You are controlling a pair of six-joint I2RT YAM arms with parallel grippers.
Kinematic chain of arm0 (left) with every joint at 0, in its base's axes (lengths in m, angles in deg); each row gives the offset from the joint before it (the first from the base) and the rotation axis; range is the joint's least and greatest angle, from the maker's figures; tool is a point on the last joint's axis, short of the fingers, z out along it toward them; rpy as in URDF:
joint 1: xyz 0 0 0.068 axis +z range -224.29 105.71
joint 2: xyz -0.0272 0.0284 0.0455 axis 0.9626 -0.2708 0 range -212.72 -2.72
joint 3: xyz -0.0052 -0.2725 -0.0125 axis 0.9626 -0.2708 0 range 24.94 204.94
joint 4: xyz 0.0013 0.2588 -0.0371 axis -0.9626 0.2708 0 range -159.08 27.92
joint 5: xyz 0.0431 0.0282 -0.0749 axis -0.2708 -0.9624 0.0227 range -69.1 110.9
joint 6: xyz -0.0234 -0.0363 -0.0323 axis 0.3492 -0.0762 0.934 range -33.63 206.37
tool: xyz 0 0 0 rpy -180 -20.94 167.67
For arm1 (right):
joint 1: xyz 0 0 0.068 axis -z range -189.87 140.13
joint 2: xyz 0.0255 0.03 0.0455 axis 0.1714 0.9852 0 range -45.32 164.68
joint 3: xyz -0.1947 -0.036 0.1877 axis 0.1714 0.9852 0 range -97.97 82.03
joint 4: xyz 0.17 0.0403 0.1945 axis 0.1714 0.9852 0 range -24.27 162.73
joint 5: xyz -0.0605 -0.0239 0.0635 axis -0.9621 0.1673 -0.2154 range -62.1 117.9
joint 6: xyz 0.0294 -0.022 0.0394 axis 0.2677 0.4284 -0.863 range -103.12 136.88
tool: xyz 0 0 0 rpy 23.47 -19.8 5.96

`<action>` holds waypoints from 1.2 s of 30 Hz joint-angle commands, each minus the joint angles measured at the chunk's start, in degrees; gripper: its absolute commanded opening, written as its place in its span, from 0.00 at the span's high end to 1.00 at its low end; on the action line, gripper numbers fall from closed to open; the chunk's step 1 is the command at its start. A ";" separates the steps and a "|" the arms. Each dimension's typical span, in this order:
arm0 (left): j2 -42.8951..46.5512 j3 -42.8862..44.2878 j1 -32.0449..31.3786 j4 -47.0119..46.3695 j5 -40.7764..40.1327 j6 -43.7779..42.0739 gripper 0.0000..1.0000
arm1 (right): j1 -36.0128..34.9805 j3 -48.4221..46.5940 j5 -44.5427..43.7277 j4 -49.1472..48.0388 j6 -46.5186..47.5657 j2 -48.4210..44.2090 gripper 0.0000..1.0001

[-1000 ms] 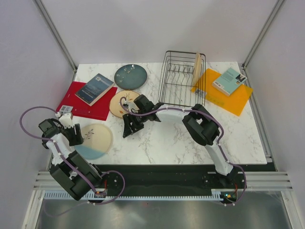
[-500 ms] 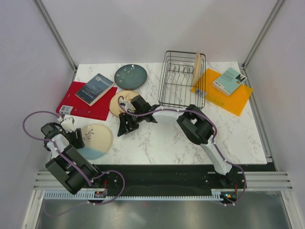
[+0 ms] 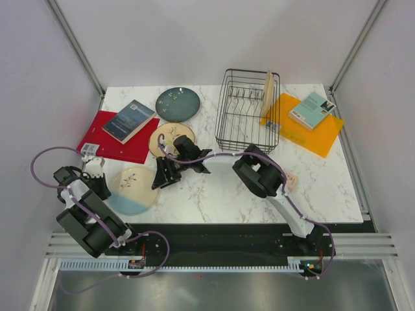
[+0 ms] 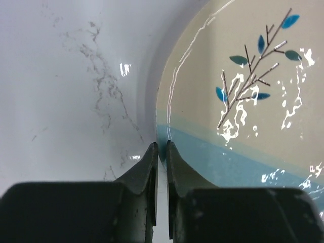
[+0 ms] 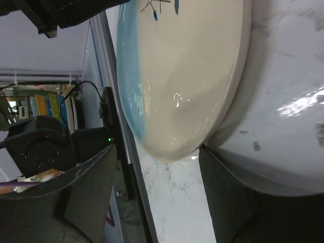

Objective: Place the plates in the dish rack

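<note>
- The cream and pale blue plate (image 3: 131, 189) is found lying flat at about 8 o'clock on the marble table (image 3: 214, 194), well apart from the dish rack (image 3: 220, 107) at 12 to 1 o'clock.
- The left gripper (image 4: 162, 147) is set at the plate's 9 o'clock rim with its fingers nearly together (whether the rim is pinched cannot be told).
- The right gripper (image 5: 157, 148) is faced toward the 3 o'clock edge, fingers spread wide.
- The plate is judged stiff, glazed, slippery and breakable. It is best taken squarely by the raised rim, since a shallow pinch could be lost.
</note>
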 commanded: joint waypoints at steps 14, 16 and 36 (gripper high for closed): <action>-6.41 1.99 -0.27 11.87 6.85 -8.14 0.98 | -3.93 7.74 -9.45 -17.41 -26.98 5.18 0.23; -6.41 2.60 -0.35 14.16 7.29 -8.58 0.98 | -4.63 7.48 -11.12 -16.80 -29.36 5.36 0.25; -8.53 7.18 -0.27 20.14 10.28 -6.04 0.84 | -3.24 10.20 -19.39 -12.06 -23.75 0.53 0.84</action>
